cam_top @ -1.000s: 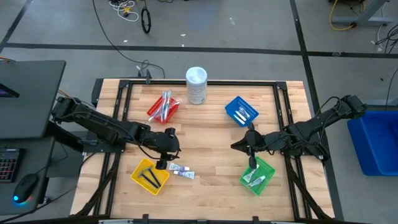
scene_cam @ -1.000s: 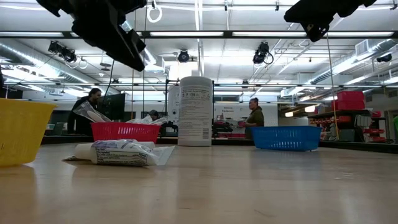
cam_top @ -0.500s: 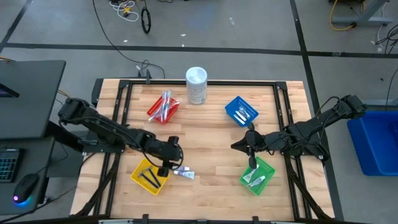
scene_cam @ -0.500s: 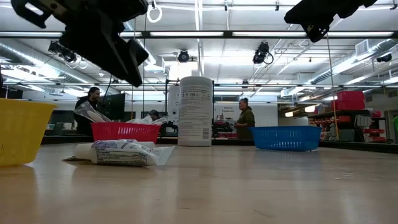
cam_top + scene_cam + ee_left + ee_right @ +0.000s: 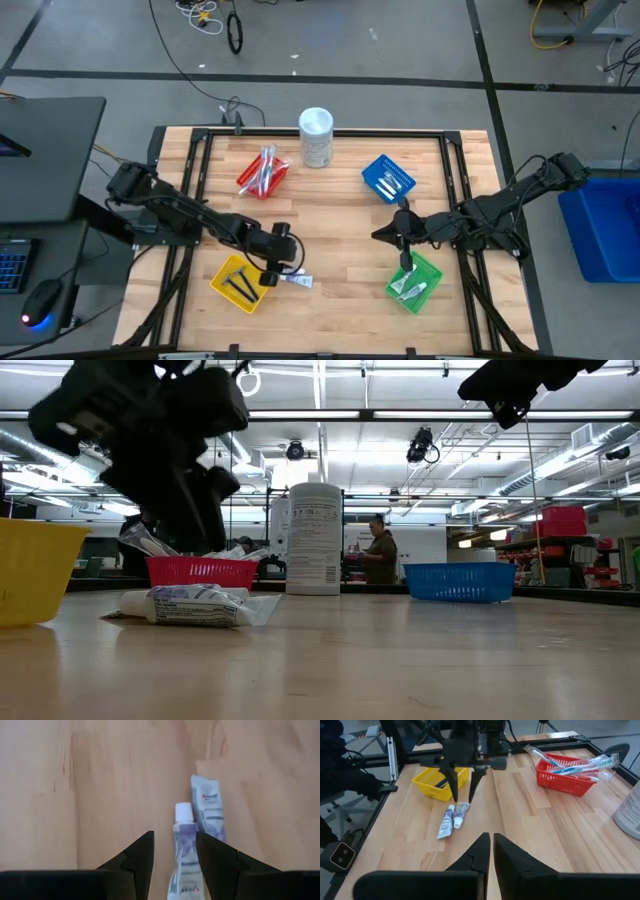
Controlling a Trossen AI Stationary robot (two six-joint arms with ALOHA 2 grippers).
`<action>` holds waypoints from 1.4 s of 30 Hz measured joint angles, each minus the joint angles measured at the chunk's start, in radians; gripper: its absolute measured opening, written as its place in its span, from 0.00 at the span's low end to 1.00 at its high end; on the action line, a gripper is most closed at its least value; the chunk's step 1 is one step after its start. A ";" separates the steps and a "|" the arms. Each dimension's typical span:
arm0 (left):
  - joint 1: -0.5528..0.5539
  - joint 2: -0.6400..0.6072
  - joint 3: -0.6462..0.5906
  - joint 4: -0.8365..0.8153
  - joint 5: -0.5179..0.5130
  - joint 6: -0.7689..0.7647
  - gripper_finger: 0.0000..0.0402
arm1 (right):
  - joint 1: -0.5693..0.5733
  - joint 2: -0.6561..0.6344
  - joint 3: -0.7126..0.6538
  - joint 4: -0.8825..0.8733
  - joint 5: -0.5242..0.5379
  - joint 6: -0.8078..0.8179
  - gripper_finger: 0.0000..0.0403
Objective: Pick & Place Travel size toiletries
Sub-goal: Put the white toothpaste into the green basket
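Note:
Two small white tubes (image 5: 183, 851) (image 5: 207, 809) lie side by side on the wooden table, between the yellow basket (image 5: 240, 283) and the green basket (image 5: 414, 282). My left gripper (image 5: 174, 836) hangs open just above them and slants down. The nearer tube's capped end shows between its fingers, untouched. In the low view it (image 5: 185, 510) is still clear of the tubes (image 5: 190, 606). My right gripper (image 5: 490, 837) is shut and empty, held in the air by the green basket (image 5: 382, 236). Toothbrushes fill the red basket (image 5: 262, 175). Black pieces lie in the yellow one.
A tall white cylindrical container (image 5: 316, 137) stands at the far edge, between the red basket and the blue basket (image 5: 388, 180), which holds pale sticks. The green basket holds small tubes. Bare wood lies in the table's middle. People stand in the room far behind (image 5: 380, 555).
My left gripper has come down and toward the table's near edge, onto the spot above the two tubes, tipping a little more downward. Its fingers have kept the same gap. The tubes and my right arm have stayed still.

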 joint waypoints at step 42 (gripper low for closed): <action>-0.047 0.142 0.001 0.047 -0.022 -0.034 0.47 | -0.026 0.000 0.000 -0.026 0.000 0.000 0.07</action>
